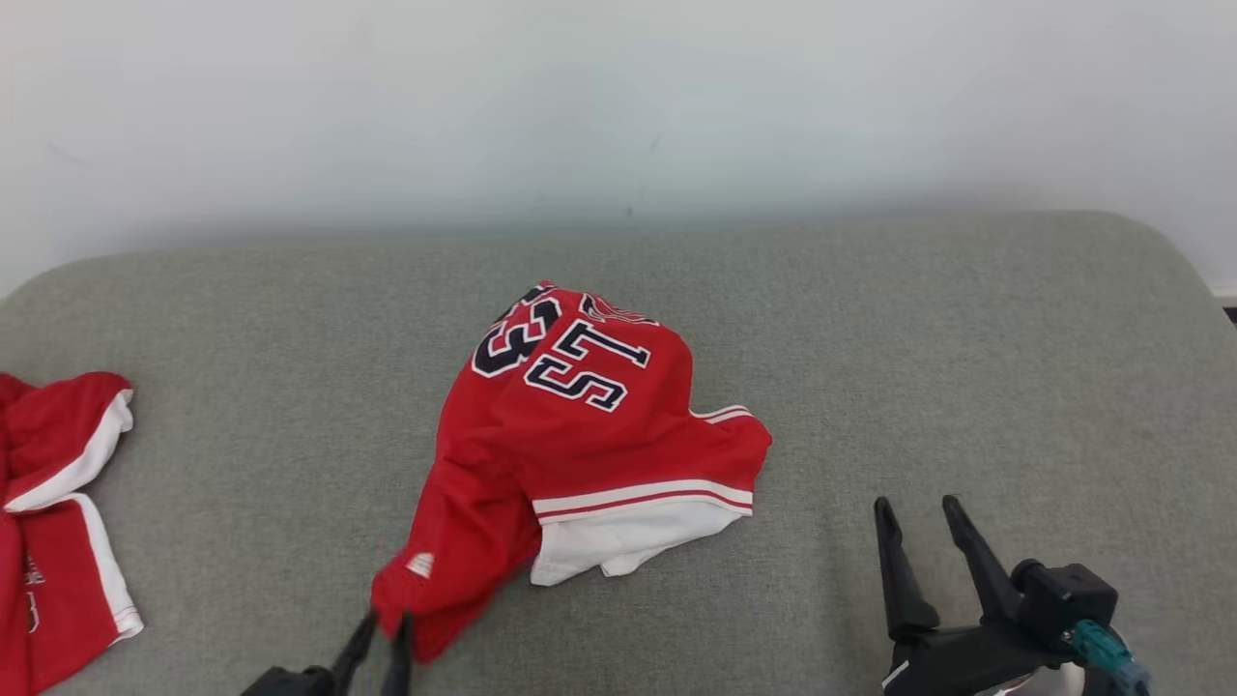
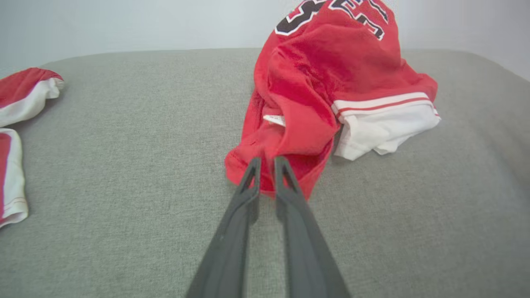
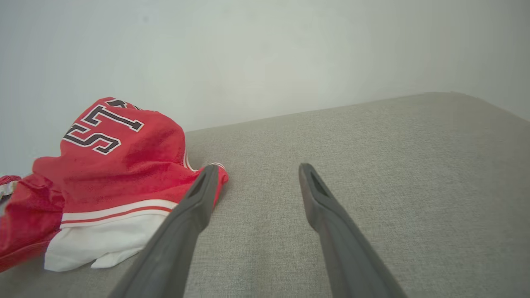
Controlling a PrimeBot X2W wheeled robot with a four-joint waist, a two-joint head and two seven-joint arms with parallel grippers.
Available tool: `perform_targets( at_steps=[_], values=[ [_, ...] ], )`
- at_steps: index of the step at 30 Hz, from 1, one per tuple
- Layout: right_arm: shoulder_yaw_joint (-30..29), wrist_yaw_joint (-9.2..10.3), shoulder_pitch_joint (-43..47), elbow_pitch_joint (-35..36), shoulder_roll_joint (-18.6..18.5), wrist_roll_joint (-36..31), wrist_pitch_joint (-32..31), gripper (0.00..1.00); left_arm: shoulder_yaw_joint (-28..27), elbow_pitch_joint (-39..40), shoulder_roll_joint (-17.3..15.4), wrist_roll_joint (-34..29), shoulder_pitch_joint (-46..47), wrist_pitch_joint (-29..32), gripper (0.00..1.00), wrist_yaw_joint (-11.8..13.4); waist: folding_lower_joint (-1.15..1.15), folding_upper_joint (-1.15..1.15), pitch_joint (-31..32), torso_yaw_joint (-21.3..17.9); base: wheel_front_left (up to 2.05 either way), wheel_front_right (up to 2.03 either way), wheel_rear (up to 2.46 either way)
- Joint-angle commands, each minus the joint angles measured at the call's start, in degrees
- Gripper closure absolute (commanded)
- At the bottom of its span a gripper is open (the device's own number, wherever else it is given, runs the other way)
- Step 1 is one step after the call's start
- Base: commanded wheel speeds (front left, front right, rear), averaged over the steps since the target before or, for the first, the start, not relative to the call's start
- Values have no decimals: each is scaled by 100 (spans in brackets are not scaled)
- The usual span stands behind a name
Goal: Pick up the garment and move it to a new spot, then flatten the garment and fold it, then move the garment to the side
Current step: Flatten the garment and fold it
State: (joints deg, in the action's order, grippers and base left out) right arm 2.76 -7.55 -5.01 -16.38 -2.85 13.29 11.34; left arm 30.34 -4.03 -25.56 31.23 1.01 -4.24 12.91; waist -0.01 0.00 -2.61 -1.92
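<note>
A crumpled red garment (image 1: 580, 435) with white trim and dark lettering lies heaped in the middle of the grey padded surface (image 1: 966, 338). My left gripper (image 1: 387, 619) is just opening at the garment's near red edge at the lower left of the heap. In the left wrist view the left gripper (image 2: 265, 159) is slightly open at that red hem of the garment (image 2: 331, 82), which bunches up behind the tips. My right gripper (image 1: 916, 503) stands open above the surface, to the right of the garment and apart from it. In the right wrist view the right gripper (image 3: 256, 167) has nothing between its fingers, and the garment (image 3: 116, 165) lies to its left.
Another red and white piece of clothing (image 1: 58, 512) lies at the surface's left edge, also in the left wrist view as a red and white piece (image 2: 16, 95). A pale wall (image 1: 618, 97) rises behind the rounded back edge. Bare grey surface stretches to the right.
</note>
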Motion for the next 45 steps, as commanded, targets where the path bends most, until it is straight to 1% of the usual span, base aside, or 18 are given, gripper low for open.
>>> perform_targets(
  at_steps=[1, 4, 7, 12, 16, 21, 23, 27, 28, 30, 33, 34, 35, 36, 39, 42, 45],
  values=[
    [53, 12, -4, -63, -8, 57, -77, 0, -71, 74, 122, 36, 50, -226, 0, 2, 1, 0, 86, 132, 0, 0, 0],
    [213, 12, -79, -216, -4, 77, -192, 0, -232, 167, 191, -41, 173, -623, 0, 91, 1, 0, 129, 263, 0, 0, 0],
    [333, 12, -204, -492, -9, 108, -231, 0, -370, 202, 246, -139, 236, -829, 0, 241, 1, 0, 160, 383, 0, 0, 0],
    [491, 12, -596, -1216, -6, 129, -294, 0, -646, 199, 255, -238, 216, -999, 0, 509, 1, 0, 205, 537, 0, 0, 0],
    [622, 12, -1000, -1946, -6, 276, -267, 0, -819, 243, 228, -313, 130, -1055, 0, 615, 1, 0, 209, 656, 0, 0, 0],
    [893, 13, -1581, -2868, -8, 349, -272, 0, -963, 337, 179, -369, 24, -1079, 0, 662, 1, 0, 116, 807, 0, 0, 0],
    [943, 13, -1819, -3274, -10, 426, -267, 0, -982, 357, 199, -364, 36, -1087, 0, 639, 1, 0, 64, 884, 0, 0, 0],
    [920, 13, -2289, -4085, -4, 472, -244, 0, -972, 369, 248, -398, 117, -1083, 0, 587, 1, 0, -55, 1056, 0, 0, 0],
    [920, 13, -2289, -4085, -4, 472, -244, 0, -972, 369, 248, -398, 117, -1083, 0, 587, 1, 0, -55, 1056, 0, 0, 0],
    [827, 13, -2496, -4485, -9, 384, -212, 0, -973, 358, 267, -402, 145, -1086, 0, 582, 1, 0, -98, 1131, 0, 0, 0],
    [824, 13, -2699, -4896, -4, 477, -153, 0, -996, 319, 283, -397, 170, -1087, 0, 551, 1, 0, -121, 1215, 0, 0, 0],
    [877, 13, -2726, -5035, -3, 486, -198, 5, -1016, 311, 288, -391, 162, -1089, 0, 550, 1, 0, -119, 1230, 0, 0, 0],
    [931, 13, -2744, -5126, -2, 543, -236, 56, -1028, 302, 294, -386, 149, -1090, 0, 547, 1, 0, -115, 1242, 0, 0, 0],
    [984, 13, -2768, -5179, 3, 617, -232, 99, -1040, 287, 295, -383, 134, -1091, 0, 542, 1, 0, -107, 1251, 0, 0, 0],
    [1102, 13, -2843, -5257, 5, 752, -63, 100, -1099, 262, 300, -370, 58, -1094, 0, 572, 1, 0, -56, 1215, 0, 0, 0],
    [1069, 13, -3123, -5267, -57, 730, 215, 100, -1143, 261, 334, -348, -12, -1096, 0, 568, 1, 0, 41, 1100, 0, 0, 0],
    [940, 13, -3199, -5212, -284, 808, 313, 100, -1142, 238, 376, -344, -59, -1098, 0, 547, 1, 0, 86, 1006, 0, 0, 0]
  ],
)
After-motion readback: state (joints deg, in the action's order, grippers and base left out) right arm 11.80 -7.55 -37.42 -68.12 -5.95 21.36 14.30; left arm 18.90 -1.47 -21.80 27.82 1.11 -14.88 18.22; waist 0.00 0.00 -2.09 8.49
